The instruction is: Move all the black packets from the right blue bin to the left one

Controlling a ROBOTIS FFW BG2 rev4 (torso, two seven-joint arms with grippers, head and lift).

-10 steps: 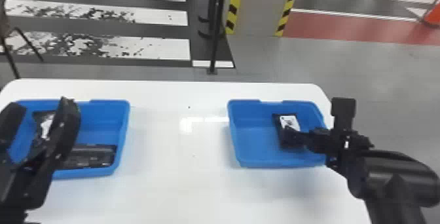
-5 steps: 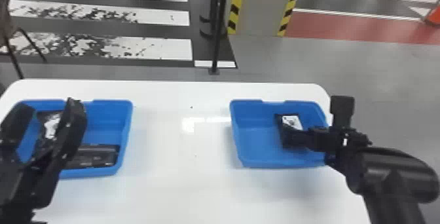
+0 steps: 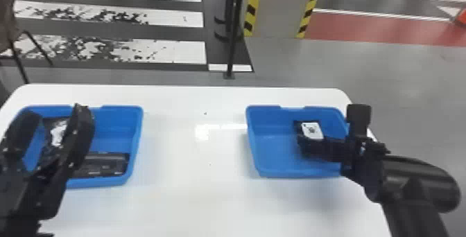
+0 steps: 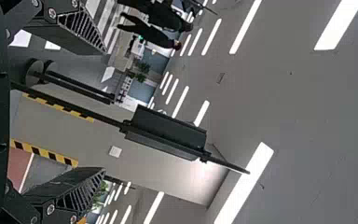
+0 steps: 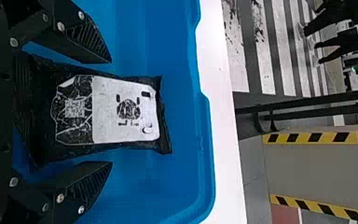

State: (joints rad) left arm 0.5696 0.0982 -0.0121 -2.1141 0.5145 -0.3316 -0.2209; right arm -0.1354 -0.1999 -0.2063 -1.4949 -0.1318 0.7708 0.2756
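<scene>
Your black packet (image 3: 312, 130) is in the right bin (image 3: 274, 156), right of its middle, white label showing. The right end effector (image 3: 320, 149) reaches in over that bin's right side and sits at the packet. From your right wrist view, the end effector (image 5: 112, 112) is spread, one finger (image 5: 86, 42) along each long side of the packet, so nothing's clamped; whether either finger touches it, you can't tell. Packet's far end pokes out past the fingertips toward the bin's far wall. Over on your left, the left bin (image 3: 119, 108) has a packet with a white patch (image 3: 58, 132), partly hidden behind a finger, plus a dark packet (image 3: 104, 166) along the near wall. Your left end effector (image 3: 57, 110) shows in front of that bin in the head view, fingers standing well apart, gap between them, nothing gripped. Both bins are on the white worktop (image 3: 194, 201), well apart, with bare surface between. Beyond the worktop you've got a black pole (image 3: 234, 38), a column (image 3: 279, 7) with yellow-black striped edges, white floor stripes (image 3: 166, 51) behind the left bin, a red floor strip (image 3: 367, 28) off right, and a chair (image 3: 7, 18) at far left.
</scene>
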